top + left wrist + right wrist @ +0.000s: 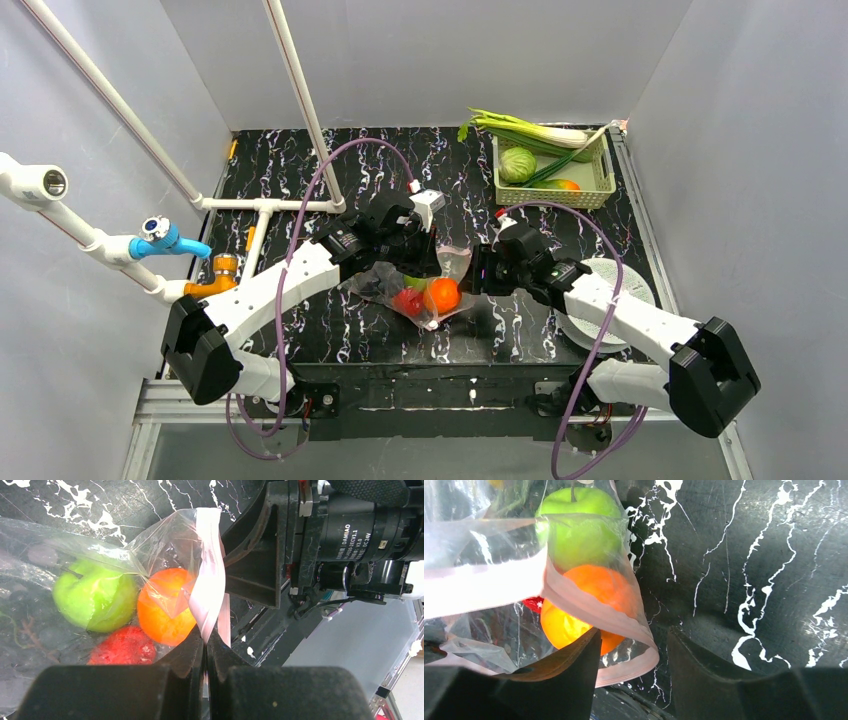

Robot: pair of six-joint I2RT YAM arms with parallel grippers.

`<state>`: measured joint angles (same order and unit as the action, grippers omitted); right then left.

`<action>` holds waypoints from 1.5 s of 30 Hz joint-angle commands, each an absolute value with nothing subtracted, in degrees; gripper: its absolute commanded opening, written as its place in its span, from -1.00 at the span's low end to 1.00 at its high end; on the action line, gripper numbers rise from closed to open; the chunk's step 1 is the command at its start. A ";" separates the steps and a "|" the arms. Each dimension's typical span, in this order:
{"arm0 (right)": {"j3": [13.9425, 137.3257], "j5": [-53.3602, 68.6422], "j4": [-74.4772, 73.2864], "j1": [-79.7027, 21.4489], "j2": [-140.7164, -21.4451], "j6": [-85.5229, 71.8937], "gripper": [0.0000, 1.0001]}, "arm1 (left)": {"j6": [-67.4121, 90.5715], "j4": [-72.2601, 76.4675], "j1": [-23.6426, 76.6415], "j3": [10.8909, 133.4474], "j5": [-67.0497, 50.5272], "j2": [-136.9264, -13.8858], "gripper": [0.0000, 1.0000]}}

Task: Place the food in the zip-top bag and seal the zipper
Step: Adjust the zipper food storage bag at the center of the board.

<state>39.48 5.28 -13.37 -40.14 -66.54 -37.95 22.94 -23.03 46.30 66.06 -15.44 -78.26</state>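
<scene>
A black, white-veined table [450, 165] is noted, enclosed by plain grey walls [430, 60]. A pale green mesh basket [553, 200] is set at its far right corner. A leek [530, 130] is laid across the basket's far rim, with its leaves extending past the left side. A round white disc [637, 280] is seen near the right edge, partly covered. White pipes [300, 90] are mounted on the left. A blue fitting [165, 240] and an orange fitting [222, 270] are attached low on that frame.
</scene>
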 commanded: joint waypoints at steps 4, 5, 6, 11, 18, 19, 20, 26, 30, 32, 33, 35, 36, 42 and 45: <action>39.58 7.36 -8.84 -39.90 -69.18 -38.61 -0.01 | 22.10 -23.99 46.58 67.65 -15.49 -75.87 -1.00; 39.86 7.38 -8.84 -39.90 -69.31 -38.44 -0.09 | 22.08 -23.99 46.58 67.61 -15.32 -75.72 -1.00; 40.28 7.45 -9.06 -39.90 -69.39 -38.23 -0.17 | 22.08 -24.04 46.60 67.61 -15.11 -75.57 -1.00; 44.36 7.63 -11.74 -39.95 -67.38 -36.37 -0.55 | 21.22 -24.40 46.60 67.67 -12.34 -73.99 -1.00; 60.22 12.29 -17.44 -39.99 -67.49 -32.96 -0.93 | 16.67 -30.46 45.83 74.04 0.58 -67.06 -1.00; 62.55 13.05 -17.95 -39.99 -67.83 -32.55 -0.95 | 16.09 -32.15 45.52 76.23 1.92 -66.16 -1.00; 64.84 14.31 -18.21 -40.01 -68.28 -32.30 -0.96 | 15.30 -33.95 45.37 78.28 3.36 -65.15 -1.00; 77.19 19.96 -21.81 -40.76 -73.10 -32.06 -0.97 | 12.76 -37.79 45.35 84.37 10.34 -58.86 -1.00; 77.33 19.99 -19.88 -41.22 -73.41 -32.60 -0.97 | 12.25 -36.16 45.38 81.33 13.80 -57.55 -1.00; 77.17 20.00 -19.80 -41.22 -74.24 -32.74 -0.97 | 12.13 -35.43 45.36 79.92 14.62 -58.08 -1.00; 77.21 20.08 -20.04 -41.22 -74.99 -32.74 -0.97 | 12.13 -35.08 45.36 79.42 14.75 -58.54 -1.00; 77.09 20.24 -20.43 -41.23 -76.23 -32.70 -0.97 | 12.03 -34.15 45.38 78.41 14.83 -59.68 -1.00; 77.13 20.11 -20.85 -41.22 -76.73 -32.65 -0.97 | 11.78 -33.95 45.42 78.13 14.73 -60.55 -1.00; 81.75 17.32 -26.30 -41.22 -80.69 -29.77 -0.97 | 11.21 -37.18 45.31 79.39 15.02 -67.42 -1.00; 83.68 17.28 -27.08 -41.22 -81.14 -29.00 -0.97 | 11.17 -36.45 45.29 77.72 15.51 -68.25 -1.00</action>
<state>77.82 17.87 -26.48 -41.32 -81.76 -31.40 12.01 -36.80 45.50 78.30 13.39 -68.88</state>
